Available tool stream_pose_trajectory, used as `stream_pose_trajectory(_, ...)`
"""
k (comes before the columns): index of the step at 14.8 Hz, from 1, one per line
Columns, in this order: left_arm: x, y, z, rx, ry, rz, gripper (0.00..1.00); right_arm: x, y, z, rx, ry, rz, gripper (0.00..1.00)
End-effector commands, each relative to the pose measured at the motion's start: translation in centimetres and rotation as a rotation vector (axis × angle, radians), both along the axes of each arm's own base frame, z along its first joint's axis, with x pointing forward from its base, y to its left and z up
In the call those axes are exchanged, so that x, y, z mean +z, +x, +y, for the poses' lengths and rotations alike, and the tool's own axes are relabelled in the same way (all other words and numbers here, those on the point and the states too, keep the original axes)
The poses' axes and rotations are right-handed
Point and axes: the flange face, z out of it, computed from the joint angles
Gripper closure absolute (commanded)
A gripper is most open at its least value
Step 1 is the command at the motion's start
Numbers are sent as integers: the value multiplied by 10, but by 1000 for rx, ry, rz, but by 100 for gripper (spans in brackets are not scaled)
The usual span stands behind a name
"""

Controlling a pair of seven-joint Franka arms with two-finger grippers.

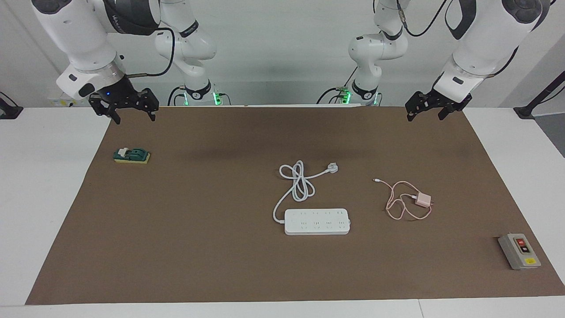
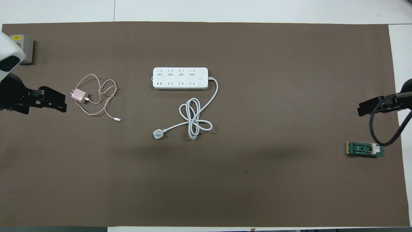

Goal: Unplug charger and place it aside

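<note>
Beside the power strip (image 1: 317, 221), toward the left arm's end, the charger (image 1: 423, 200) lies unplugged; both the left gripper (image 1: 428, 112) and the right gripper (image 1: 131, 114) hang released, and a return reach could snag its looping cable

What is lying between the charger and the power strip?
Only bare brown mat separates the charger from the power strip, seen in the overhead view.
</note>
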Motion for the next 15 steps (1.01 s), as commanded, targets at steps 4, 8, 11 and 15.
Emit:
stream_pose_trajectory(4, 0, 0, 1, -13, 17, -11, 0, 4, -2, 1, -13, 10, -5, 0)
stream_pose_trajectory(8, -2, 1, 4, -10, 17, -16, 0, 4, -2, 2, -12, 10, -5, 0)
stream_pose_trajectory(11, -2, 2, 4, -7, 16, -23, 0, 4, -2, 2, -12, 8, -5, 0)
stream_pose_trajectory(15, -3, 2, 5, -5, 17, -17, 0, 4, -2, 2, -12, 8, -5, 0)
